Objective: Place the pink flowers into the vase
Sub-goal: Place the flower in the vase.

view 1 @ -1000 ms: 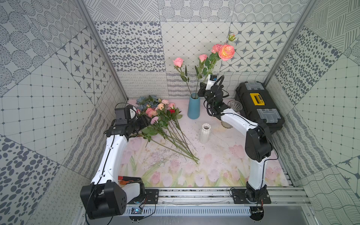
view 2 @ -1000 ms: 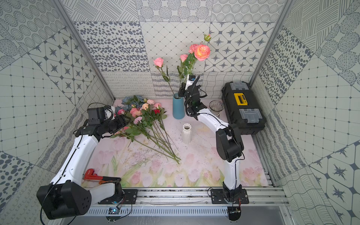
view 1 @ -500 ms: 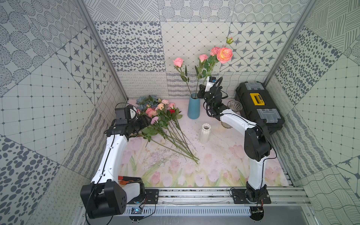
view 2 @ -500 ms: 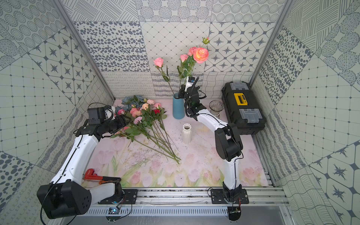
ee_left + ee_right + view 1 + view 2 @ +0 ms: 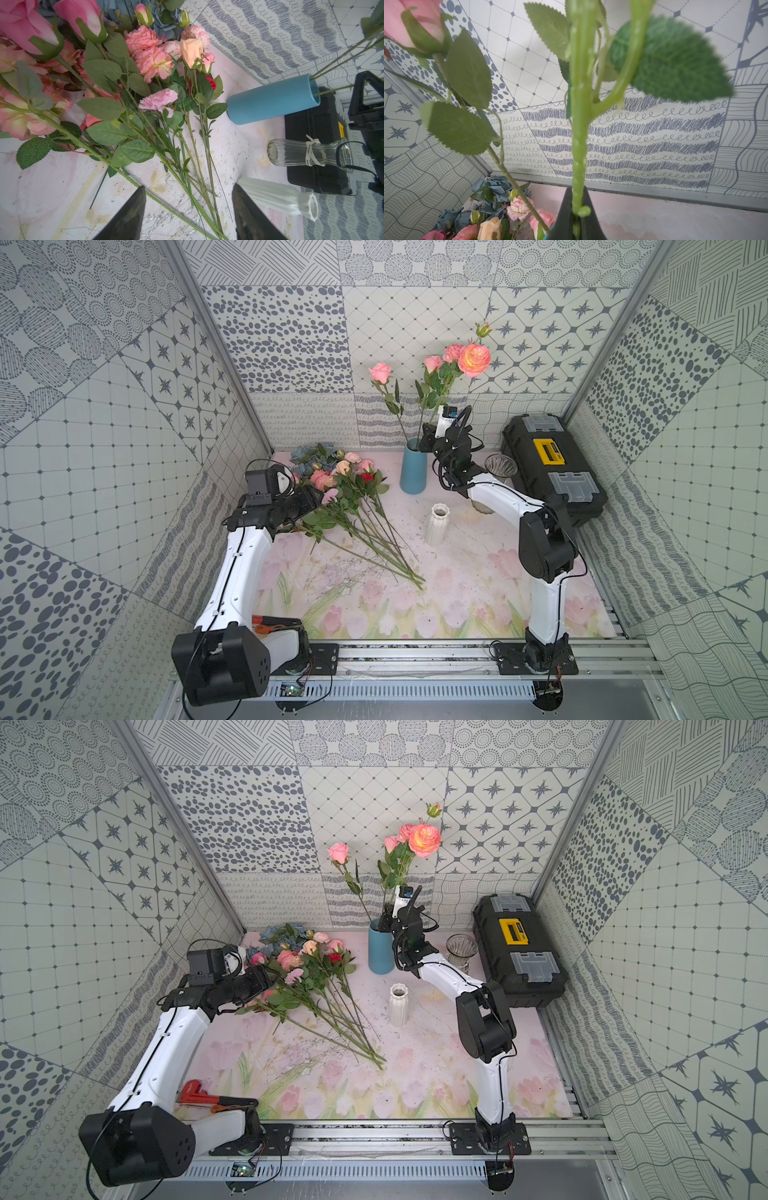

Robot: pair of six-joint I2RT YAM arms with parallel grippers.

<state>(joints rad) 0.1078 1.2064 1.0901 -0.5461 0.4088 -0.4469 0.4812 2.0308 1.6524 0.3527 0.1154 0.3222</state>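
Note:
The blue vase [image 5: 413,467] [image 5: 381,948] [image 5: 274,99] stands at the back of the mat. Pink flowers [image 5: 381,372] with a salmon bloom [image 5: 473,358] rise out of it. My right gripper [image 5: 426,440] [image 5: 577,209] is shut on one green stem [image 5: 578,124] just above the vase's rim. More pink flowers [image 5: 338,483] [image 5: 297,963] [image 5: 153,60] lie in a heap at the back left, their stems fanning toward the middle. My left gripper [image 5: 316,499] [image 5: 188,195] hovers open over those stems, holding nothing.
Blue hydrangeas [image 5: 307,454] and a red carnation [image 5: 366,477] lie in the heap. A white ribbed vase [image 5: 436,524], a glass vase [image 5: 498,466] and a black toolbox [image 5: 552,468] stand to the right of the blue vase. A red tool [image 5: 195,1092] lies front left.
The right gripper has eased the held stem a little left and down, so the salmon bloom has sunk slightly. The left arm has not moved.

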